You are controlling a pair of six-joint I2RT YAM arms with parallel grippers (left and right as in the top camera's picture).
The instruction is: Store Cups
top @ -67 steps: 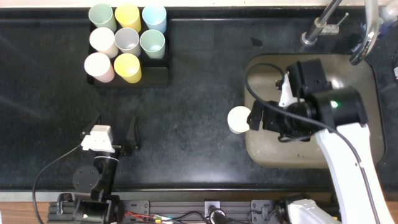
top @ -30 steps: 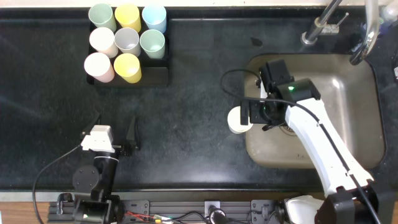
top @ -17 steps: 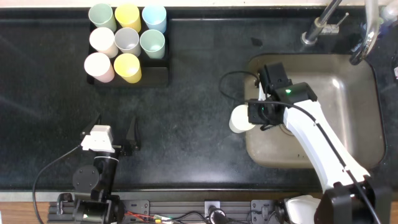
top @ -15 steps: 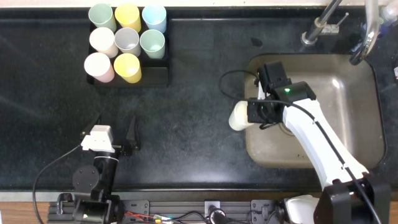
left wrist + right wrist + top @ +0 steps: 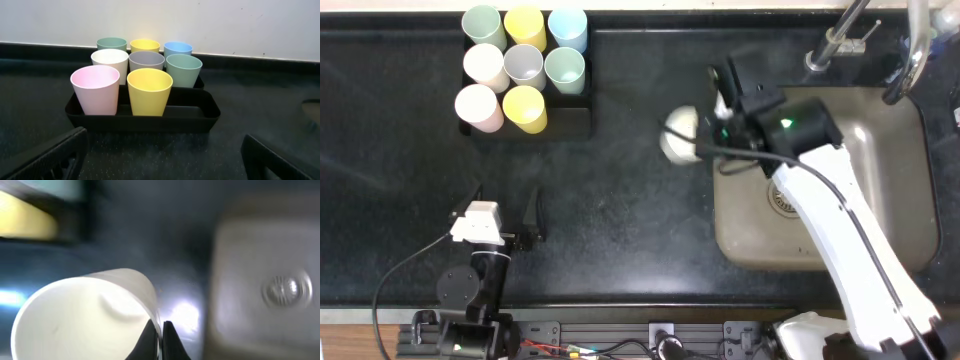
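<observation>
My right gripper (image 5: 705,140) is shut on the rim of a white cup (image 5: 679,134), which hangs tilted over the counter just left of the sink (image 5: 910,245). In the right wrist view the white cup (image 5: 85,315) shows its open mouth, with the fingers pinched on its wall at my right gripper (image 5: 160,340). A black tray (image 5: 570,122) at the back left holds several pastel cups (image 5: 525,108); its front right cell is free. My left gripper (image 5: 505,215) rests open near the front left, facing the tray (image 5: 190,117) and its cups (image 5: 149,91).
A faucet (image 5: 840,35) stands behind the steel sink, whose drain (image 5: 786,197) lies under the right arm. Bare dark counter (image 5: 620,220) stretches between the tray and the sink.
The right arm has lifted the white cup from the sink's left edge and carried it back and to the left, toward the tray. The left arm has not moved.
</observation>
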